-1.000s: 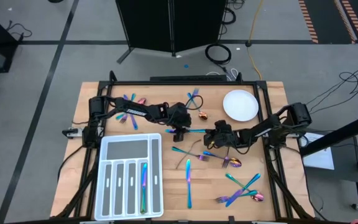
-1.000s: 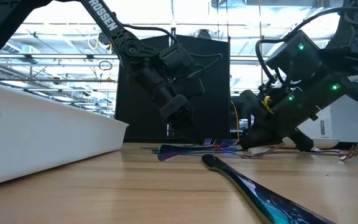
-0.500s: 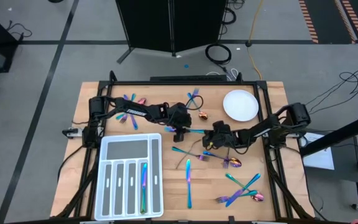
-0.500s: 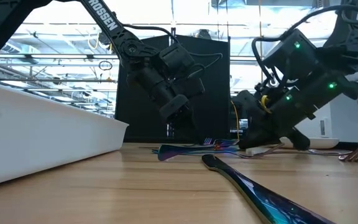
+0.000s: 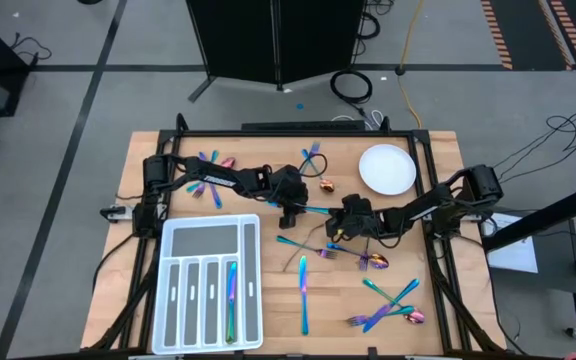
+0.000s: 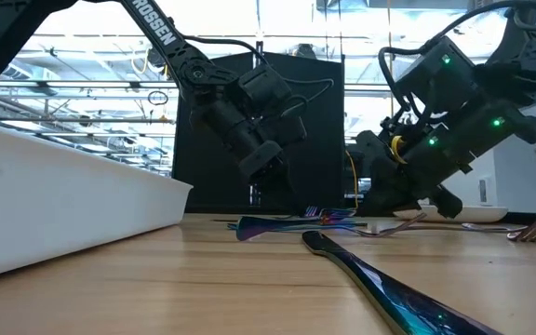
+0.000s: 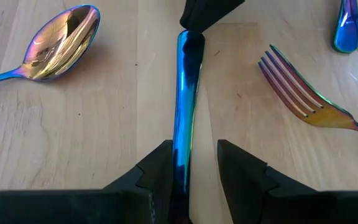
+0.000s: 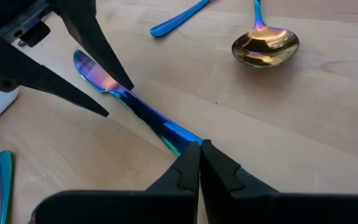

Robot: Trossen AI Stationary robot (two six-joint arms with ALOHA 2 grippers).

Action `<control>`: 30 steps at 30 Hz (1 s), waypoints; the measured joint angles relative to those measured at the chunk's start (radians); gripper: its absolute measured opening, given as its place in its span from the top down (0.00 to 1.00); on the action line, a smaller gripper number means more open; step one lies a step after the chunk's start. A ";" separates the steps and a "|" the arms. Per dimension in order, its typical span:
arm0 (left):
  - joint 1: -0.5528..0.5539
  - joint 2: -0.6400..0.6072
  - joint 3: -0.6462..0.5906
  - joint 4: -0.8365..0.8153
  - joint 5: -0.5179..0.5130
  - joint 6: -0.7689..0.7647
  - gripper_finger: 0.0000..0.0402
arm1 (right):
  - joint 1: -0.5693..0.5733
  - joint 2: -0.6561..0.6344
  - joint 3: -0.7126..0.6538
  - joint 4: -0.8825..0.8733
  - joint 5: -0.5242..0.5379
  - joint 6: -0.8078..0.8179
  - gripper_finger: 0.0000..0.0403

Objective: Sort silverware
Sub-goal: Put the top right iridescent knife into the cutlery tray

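Wooden table, black cabinet behind: your two grippers meet over one knife (image 5: 311,211).

From above, loose silverware (image 5: 383,303) lies around the white tray (image 5: 168,300). At table height, both arms angle down together. In the left wrist view, your left gripper (image 7: 190,163) straddles the knife's handle, fingers spread, likely steadying it. In the right wrist view, your right gripper (image 8: 199,163) is pressed together at its handle end.

hidden: knife (image 7: 185,112) handle end behind right end effector (image 7: 207,12) | spoon (image 7: 55,43) handle cropped
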 joint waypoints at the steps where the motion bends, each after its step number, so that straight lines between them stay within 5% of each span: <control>1: 0.000 0.000 0.000 0.000 0.000 0.000 0.68 | 0.000 0.000 0.000 -0.008 0.000 0.001 1.00; 30: 0.000 0.000 0.000 -0.004 0.000 -0.001 0.68 | 0.000 -0.004 0.005 -0.162 -0.003 0.090 1.00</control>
